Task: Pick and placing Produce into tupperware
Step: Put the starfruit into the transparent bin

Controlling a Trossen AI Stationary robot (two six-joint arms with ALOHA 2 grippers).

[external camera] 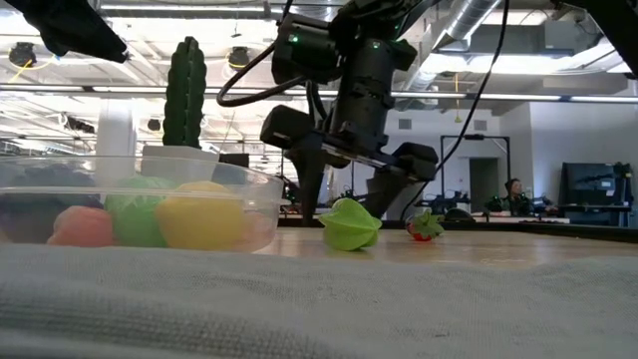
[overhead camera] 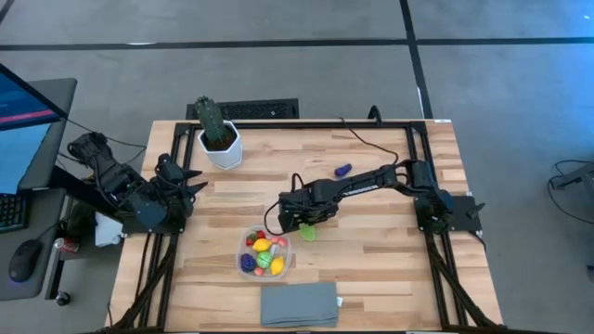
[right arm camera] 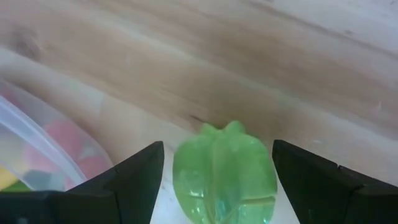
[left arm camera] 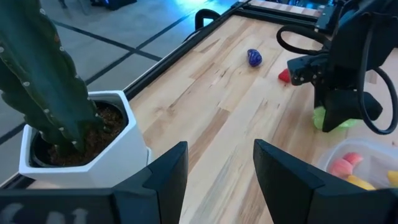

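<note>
Near the middle of the counter (overhead camera: 371,269), the right claw (overhead camera: 305,223) hangs low over a green piece (external camera: 350,223) with its fingers spread wide and nothing between them. From its own wrist camera the ribbed green piece (right arm camera: 224,174) sits squarely in the gap, one finger on either side, neither touching it as far as I can see. Looking level across the counter, the piece rests on the wood just beneath the fingertips. So the target lies straight below and between the fingers; I'd say the move needs only a short drop and a squeeze. The piece looks squat, with no clear long axis to line up on.

The tupperware (overhead camera: 288,264) stands just beside it, towards the front edge, already holding several coloured pieces. A red piece (external camera: 425,226) lies near the green one, and a purple piece (overhead camera: 343,170) sits farther back. The right arm is far nearer than the left; the left claw (left arm camera: 214,180) waits open by the cactus pot (overhead camera: 222,148) at the counter's left edge.
</note>
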